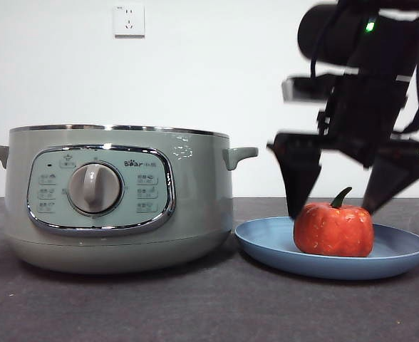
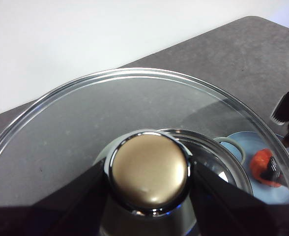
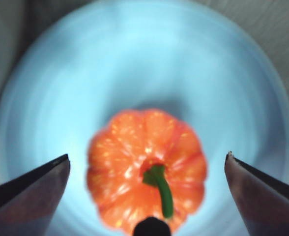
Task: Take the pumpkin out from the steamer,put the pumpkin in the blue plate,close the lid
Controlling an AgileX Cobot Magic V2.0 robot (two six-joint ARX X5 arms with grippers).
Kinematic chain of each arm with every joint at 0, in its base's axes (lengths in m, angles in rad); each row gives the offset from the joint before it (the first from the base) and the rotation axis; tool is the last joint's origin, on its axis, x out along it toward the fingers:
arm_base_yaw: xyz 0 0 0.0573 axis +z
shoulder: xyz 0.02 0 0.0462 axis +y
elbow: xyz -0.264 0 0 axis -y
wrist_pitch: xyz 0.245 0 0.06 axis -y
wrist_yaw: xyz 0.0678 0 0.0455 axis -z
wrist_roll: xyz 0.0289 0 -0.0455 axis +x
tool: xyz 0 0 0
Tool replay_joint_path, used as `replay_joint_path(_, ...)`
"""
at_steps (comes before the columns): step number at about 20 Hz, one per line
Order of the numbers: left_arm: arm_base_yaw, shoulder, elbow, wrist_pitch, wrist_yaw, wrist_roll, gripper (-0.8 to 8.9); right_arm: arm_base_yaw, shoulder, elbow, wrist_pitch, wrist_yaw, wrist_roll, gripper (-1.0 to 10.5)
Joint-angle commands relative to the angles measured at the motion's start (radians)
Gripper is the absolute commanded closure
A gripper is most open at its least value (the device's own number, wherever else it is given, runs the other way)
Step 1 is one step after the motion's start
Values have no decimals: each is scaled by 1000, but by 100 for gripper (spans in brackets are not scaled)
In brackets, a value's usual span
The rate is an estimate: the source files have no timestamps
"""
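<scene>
The orange-red pumpkin [image 1: 333, 229] with its green stem sits on the blue plate [image 1: 266, 246], right of the steamer [image 1: 117, 196]. My right gripper [image 1: 338, 208] hangs open just above it, one jaw on each side, not touching; the right wrist view shows the pumpkin [image 3: 147, 169] between the spread jaws on the plate [image 3: 134, 64]. My left gripper [image 2: 149, 196] is shut on the knob [image 2: 149, 169] of the glass lid [image 2: 85, 118], held up over the steamer. The steamer stands without its lid. Through the glass the pumpkin [image 2: 260, 164] shows small.
A white wall with a socket [image 1: 129, 20] stands behind the dark grey table [image 1: 195, 306]. The steamer's side handle [image 1: 239, 154] reaches toward the plate. The right arm's dark body [image 1: 366, 85] fills the upper right.
</scene>
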Motion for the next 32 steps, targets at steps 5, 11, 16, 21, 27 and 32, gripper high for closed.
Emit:
replay_joint_path(5,-8,79,10,70,0,-24,822,3,-329,-5,2,-1,23,379)
replay_joint_path(11,-56,135,-151,268,-1,-70,822,1,-594,-5,2,6,23,380)
replay_joint_path(16,-85,233,-212,358,-2,-70,822,1,-713,-5,1,6,24,380)
replay_joint_path(21,-89,349,-212,397,-2,-70,822,1,-738,-5,-11,7,31,380)
replay_joint_path(27,-89,397,-212,369,-2,-70,822,1,-736,-5,-29,7,31,380)
replay_joint_path(32,-89,399,-212,366,-1,-69,822,1,-736,-5,-28,8,31,380)
